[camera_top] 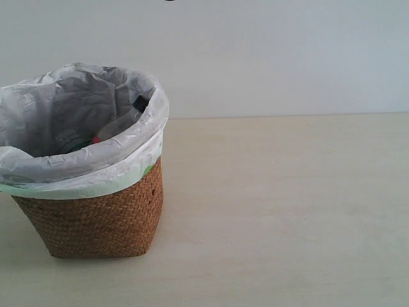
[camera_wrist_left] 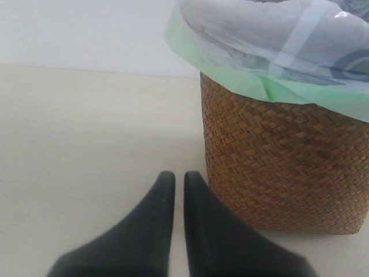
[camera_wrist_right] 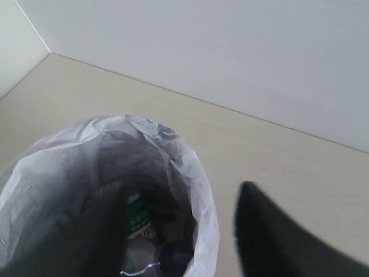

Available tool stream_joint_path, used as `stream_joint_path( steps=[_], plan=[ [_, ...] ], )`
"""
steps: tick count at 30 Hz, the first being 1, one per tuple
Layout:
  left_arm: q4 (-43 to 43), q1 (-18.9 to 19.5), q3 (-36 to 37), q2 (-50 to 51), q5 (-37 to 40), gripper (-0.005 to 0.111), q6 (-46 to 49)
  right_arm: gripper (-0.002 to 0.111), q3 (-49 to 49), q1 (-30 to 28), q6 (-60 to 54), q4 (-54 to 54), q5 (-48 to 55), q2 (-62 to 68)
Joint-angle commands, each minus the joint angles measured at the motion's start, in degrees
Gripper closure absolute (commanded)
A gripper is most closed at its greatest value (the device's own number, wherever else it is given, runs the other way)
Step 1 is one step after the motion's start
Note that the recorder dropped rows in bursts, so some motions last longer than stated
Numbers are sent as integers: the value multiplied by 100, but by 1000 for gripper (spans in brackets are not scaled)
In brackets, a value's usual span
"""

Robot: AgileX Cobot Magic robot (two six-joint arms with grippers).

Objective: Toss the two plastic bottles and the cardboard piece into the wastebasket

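Observation:
The wicker wastebasket [camera_top: 96, 217] with its white bag liner stands at the left of the table. Inside it lean the slim bottle with the black cap [camera_top: 121, 125] and the green-labelled bottle [camera_top: 78, 146]. From above, the right wrist view shows the green-white label [camera_wrist_right: 137, 216] and a clear bottle end [camera_wrist_right: 173, 257] deep in the bag [camera_wrist_right: 203, 190]. I cannot make out the cardboard piece. My right gripper [camera_wrist_right: 179, 193] hangs open over the basket's rim, holding nothing. My left gripper [camera_wrist_left: 174, 178] is shut and empty, held off the table, back from the basket.
The pale table [camera_top: 287, 211] stretches right of the basket, with a plain wall [camera_top: 268, 51] behind it. Neither arm shows in the exterior view.

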Motion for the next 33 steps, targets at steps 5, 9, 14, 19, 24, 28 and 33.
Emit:
stream_joint_path(
  steps=[5,9,14,19,24,28,33],
  plan=[
    [11,19,17,-14,-15,101,-50,106,-24,-21,-511,-302,946,-575],
    [11,19,17,-14,-15,101,-50,106,162,-21,-447,-1017,1463,-768],
    [11,19,17,-14,-15,101,-50,106,1113,-21,-372,-1149,1463,-1505],
    [11,19,17,-14,-15,101,-50,106,2746,-21,-220,-1149,741,-2713],
    [11,19,17,-14,-15,101,-50,106,4978,-21,-96,-1157,-420,-4851],
    [11,19,17,-14,-15,101,-50,106,6151,-21,-96,-1157,-906,-6233],
    [11,19,17,-14,-15,101,-50,106,7042,-21,-96,-1157,-841,-7689]
  ],
)
